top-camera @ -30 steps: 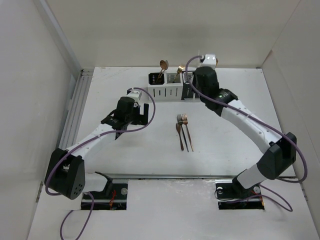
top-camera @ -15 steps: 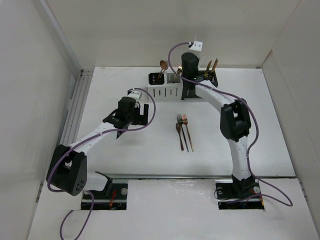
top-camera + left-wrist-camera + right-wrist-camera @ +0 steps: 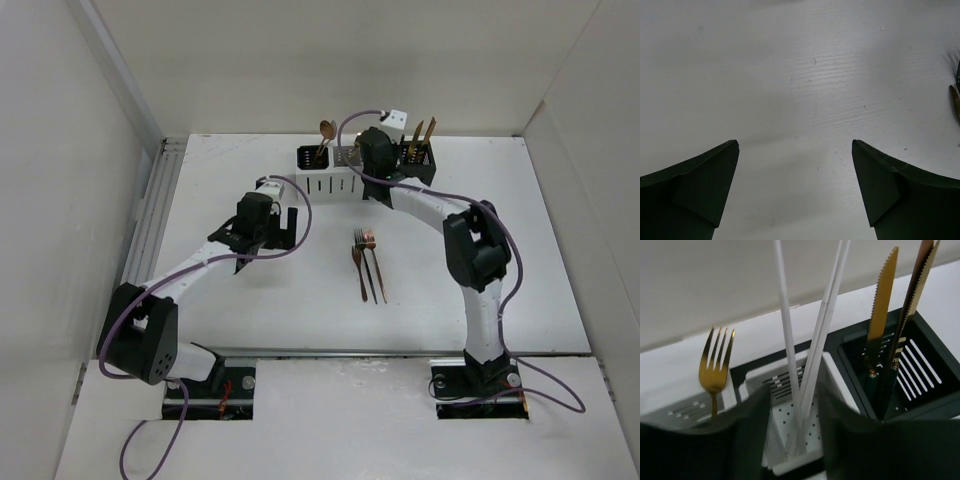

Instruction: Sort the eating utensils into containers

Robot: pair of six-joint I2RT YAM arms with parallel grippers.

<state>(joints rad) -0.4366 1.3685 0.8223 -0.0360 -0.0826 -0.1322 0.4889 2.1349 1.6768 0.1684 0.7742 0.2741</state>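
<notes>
The white table point(image 3: 250, 320) carries a row of small square slotted cutlery holders point(image 3: 335, 184) at its twelve o'clock edge. The white-and-black right arm point(image 3: 480, 250) reaches over to them, and the left arm point(image 3: 190, 270) is stretched toward the table's middle. The right gripper point(image 3: 372, 152) hangs over the row. In its wrist view its two dark jaws stand apart on either side of the white perforated holder point(image 3: 837, 377). The thin white chopstick-like sticks point(image 3: 812, 340) rise upright out of that holder between the jaws, and a gap shows on each side, so nothing is clamped. At three o'clock of it, the black slotted holder point(image 3: 935, 375) has three gold serrated knives point(image 3: 882, 310) standing with their blades up. At nine o'clock a gold fork point(image 3: 715, 362) stands tines up in a pale holder point(image 3: 685, 410). The left gripper point(image 3: 795, 150) hovers with its jaws spread wide, and only bare table lies between them. A small cluster of loose copper forks and a spoon with dark handles point(image 3: 367, 262) lies near the table's centre, at three o'clock of the left gripper and apart from it. A copper spoon point(image 3: 326, 130) sticks up from the holder at the row's nine o'clock end.
</notes>
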